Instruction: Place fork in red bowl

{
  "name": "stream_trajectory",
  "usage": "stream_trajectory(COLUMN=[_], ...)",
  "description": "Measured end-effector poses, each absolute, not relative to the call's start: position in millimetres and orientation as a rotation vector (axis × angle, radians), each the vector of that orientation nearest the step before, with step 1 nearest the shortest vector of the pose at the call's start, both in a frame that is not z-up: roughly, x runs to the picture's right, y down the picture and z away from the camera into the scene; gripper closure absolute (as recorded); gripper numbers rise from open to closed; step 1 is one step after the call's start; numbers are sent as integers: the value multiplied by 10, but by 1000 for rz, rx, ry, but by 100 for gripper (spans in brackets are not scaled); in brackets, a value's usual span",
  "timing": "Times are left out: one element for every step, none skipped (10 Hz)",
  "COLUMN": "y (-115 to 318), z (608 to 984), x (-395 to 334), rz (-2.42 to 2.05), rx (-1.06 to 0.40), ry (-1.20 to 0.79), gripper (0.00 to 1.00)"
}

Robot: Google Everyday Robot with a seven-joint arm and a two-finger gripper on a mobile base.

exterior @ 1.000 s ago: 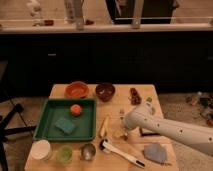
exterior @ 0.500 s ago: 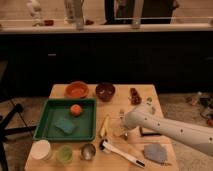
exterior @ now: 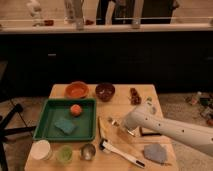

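The red bowl [exterior: 76, 90], shallow with a bright orange inside, stands at the back left of the wooden table [exterior: 120, 105]. My gripper [exterior: 123, 125] is at the end of the white arm that comes in from the right. It hangs low over the middle of the table, to the right of the green tray and well in front and to the right of the red bowl. A small silvery piece [exterior: 113, 121] shows at the gripper's left tip. It may be the fork, but I cannot tell whether it is held.
A dark maroon bowl [exterior: 105, 91] stands next to the red bowl. The green tray [exterior: 47, 127] holds an orange and a blue sponge. A yellow stick [exterior: 102, 129], a white-handled utensil [exterior: 122, 154], three cups [exterior: 65, 152] and a grey cloth [exterior: 155, 151] lie in front.
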State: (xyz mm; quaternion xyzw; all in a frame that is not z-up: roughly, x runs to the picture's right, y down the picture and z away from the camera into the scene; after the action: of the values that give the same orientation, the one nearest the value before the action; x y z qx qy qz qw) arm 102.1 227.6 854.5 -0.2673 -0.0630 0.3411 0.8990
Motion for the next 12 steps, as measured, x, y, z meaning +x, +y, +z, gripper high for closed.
stream_trajectory(y=[2276, 2276, 2274, 2273, 2271, 2272, 2267, 2234, 2141, 2022, 1876, 1735], z=[8545, 8545, 8546, 8547, 8547, 8546, 8543, 8518, 8470, 8364, 8226, 8070], x=[1022, 1023, 1023, 1024, 1027, 1031, 1036, 1058, 1035, 993, 965, 922], rz=[706, 707, 707, 707, 709, 710, 711, 701, 696, 691, 678, 663], rx=[-554, -554, -553, -553, -553, -553, -552, -537, -514, -489, -461, -438], ry=[-130, -130, -130, -130, -130, -130, -130, -130, -145, -166, -188, -212], gripper=[100, 100, 100, 100, 100, 100, 100, 100, 100, 100, 100, 100])
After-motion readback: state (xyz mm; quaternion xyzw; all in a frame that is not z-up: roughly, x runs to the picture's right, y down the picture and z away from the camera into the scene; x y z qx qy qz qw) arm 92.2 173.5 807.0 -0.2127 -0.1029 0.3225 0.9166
